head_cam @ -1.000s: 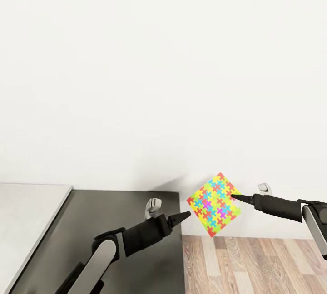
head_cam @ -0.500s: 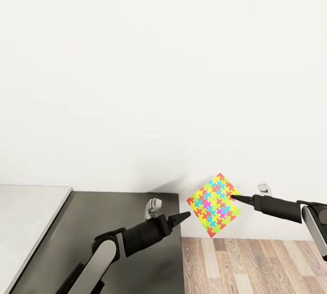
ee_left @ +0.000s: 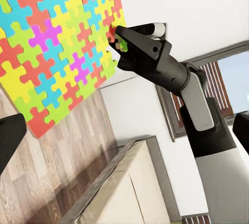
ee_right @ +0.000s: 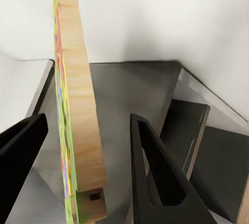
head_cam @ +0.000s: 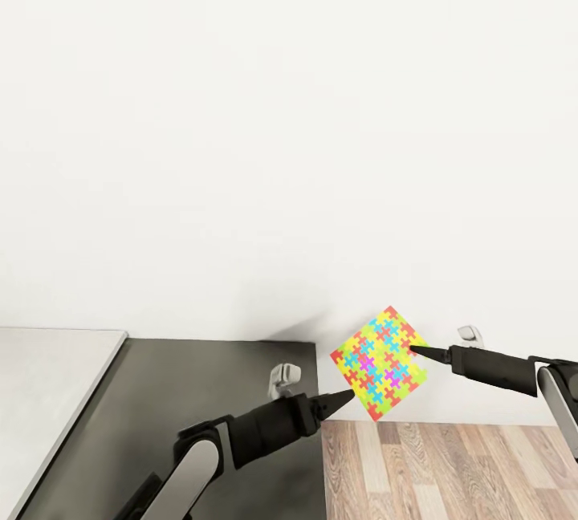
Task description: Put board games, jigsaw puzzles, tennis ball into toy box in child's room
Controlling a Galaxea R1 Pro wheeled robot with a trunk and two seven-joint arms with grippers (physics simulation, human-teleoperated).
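The right gripper (ee_left: 118, 36) is pinching the edge of the jigsaw puzzle (ee_left: 54, 42), which is hanging above the wood floor (ee_left: 57, 172) beside a white wall (ee_left: 207, 11).

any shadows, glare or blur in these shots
Head view: soft shadow on the white wall behind the jigsaw puzzle, no glare. Left wrist view: sharp puzzle print, right gripper crisp. Right wrist view: the near fingers loom large and dark.

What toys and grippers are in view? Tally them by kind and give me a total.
Jigsaw puzzles: 1, the jigsaw puzzle, held in the air
Grippers: 2, the left gripper and the right gripper
Board games: 0
Tennis balls: 0
Total: 3
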